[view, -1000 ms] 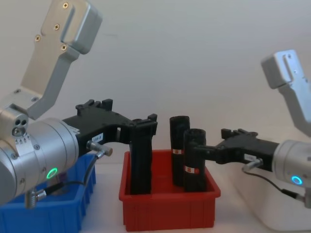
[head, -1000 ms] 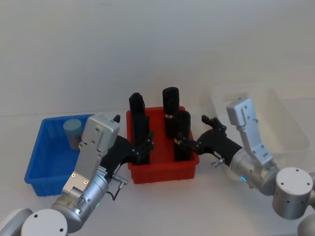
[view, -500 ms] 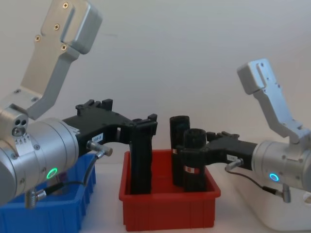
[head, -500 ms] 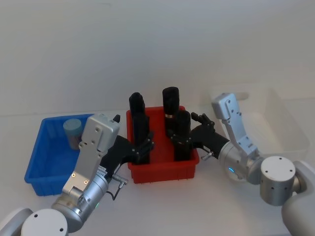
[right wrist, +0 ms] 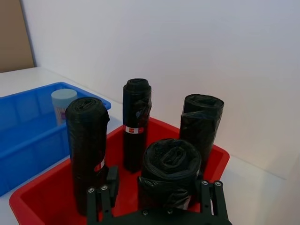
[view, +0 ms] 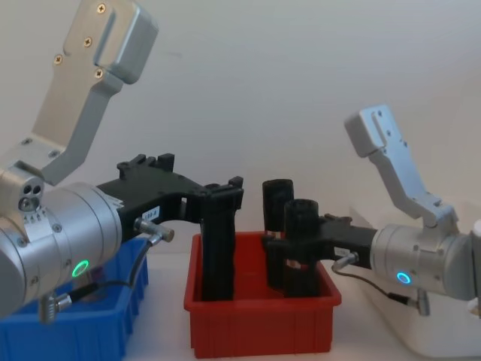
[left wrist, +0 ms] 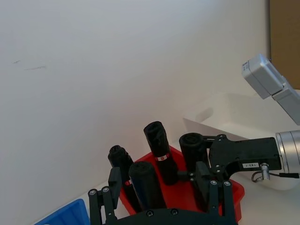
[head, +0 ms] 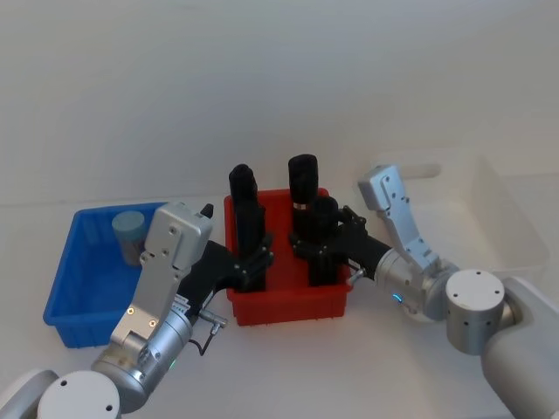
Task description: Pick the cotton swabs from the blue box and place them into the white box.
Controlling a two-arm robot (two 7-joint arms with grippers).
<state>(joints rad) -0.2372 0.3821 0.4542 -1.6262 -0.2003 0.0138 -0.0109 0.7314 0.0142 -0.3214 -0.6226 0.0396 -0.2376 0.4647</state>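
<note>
Pale wall and a plain white desk frame the scene, on which sits the large smooth white plastic tub at the right, still holding none of the task's things. Left of it, in the middle, stands a red ribbed plastic bin with four upright black rolls with red-white labels, and at the far left the small bright blue plastic bin holds the one cotton-swab jar with a pale blue lid in its back part. Over the past second the right gripper has slid leftward from the red bin's right edge further into the bin; its jaws now stand apart on either side of the nearest black roll, not clearly closed on it. The left gripper has not moved and its jaws stay spread short of another black roll at the red bin's left end. Both arms are thus busy at the wrong bin; the jar sits untouched, well to the left, so I judge the transfer not yet begun.
</note>
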